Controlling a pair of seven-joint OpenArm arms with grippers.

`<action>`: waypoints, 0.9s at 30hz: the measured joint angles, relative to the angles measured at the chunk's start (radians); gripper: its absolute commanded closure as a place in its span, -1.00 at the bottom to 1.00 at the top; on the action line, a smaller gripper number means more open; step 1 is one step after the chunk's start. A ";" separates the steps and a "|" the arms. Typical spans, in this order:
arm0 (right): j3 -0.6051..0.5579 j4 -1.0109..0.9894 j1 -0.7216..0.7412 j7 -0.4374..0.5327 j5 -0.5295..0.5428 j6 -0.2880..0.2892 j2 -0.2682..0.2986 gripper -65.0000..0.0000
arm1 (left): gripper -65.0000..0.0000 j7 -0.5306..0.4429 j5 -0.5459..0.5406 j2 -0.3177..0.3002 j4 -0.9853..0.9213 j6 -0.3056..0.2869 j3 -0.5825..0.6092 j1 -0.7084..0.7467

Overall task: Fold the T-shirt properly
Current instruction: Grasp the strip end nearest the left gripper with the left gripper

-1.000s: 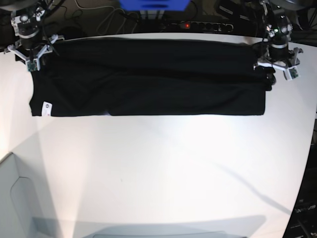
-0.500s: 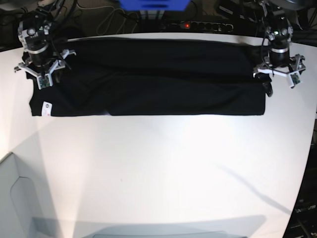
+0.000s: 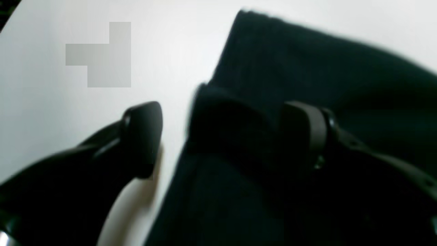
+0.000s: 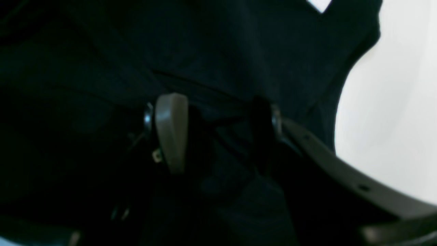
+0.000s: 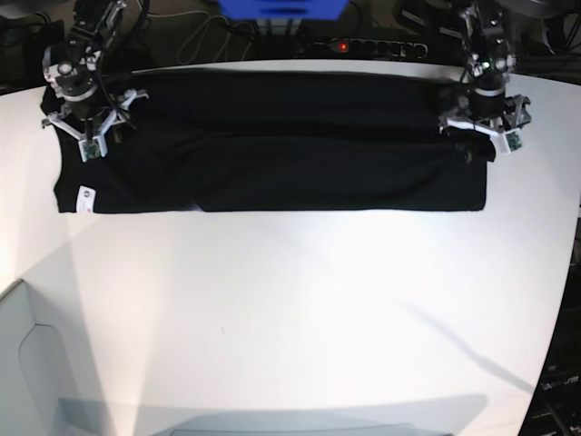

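The black T-shirt (image 5: 272,136) lies folded into a long band across the far side of the white table (image 5: 290,300), with a small white tag (image 5: 86,198) at its near left corner. My left gripper (image 5: 477,138) hovers open at the shirt's right end. In the left wrist view the gripper (image 3: 223,136) straddles the shirt's folded edge (image 3: 222,116), one finger (image 3: 143,136) over bare table and the other over cloth. My right gripper (image 5: 87,136) is at the left end. Seen from its wrist, it (image 4: 216,136) is open low over the dark cloth (image 4: 239,51).
A power strip (image 5: 368,45) with a red light, cables and a blue object (image 5: 281,7) sit behind the table's far edge. A pale box corner (image 5: 27,363) shows at the near left. The table's right edge runs diagonally down the frame.
My left gripper has opened and shifted a little inward over the shirt's right end. My right gripper shifted a little inward and down over the shirt's left end.
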 measured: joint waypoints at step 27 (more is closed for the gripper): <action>0.000 0.000 -0.004 0.000 0.000 0.000 0.000 0.06 | 0.13 -0.003 -0.002 -0.016 -0.004 -0.002 0.006 0.042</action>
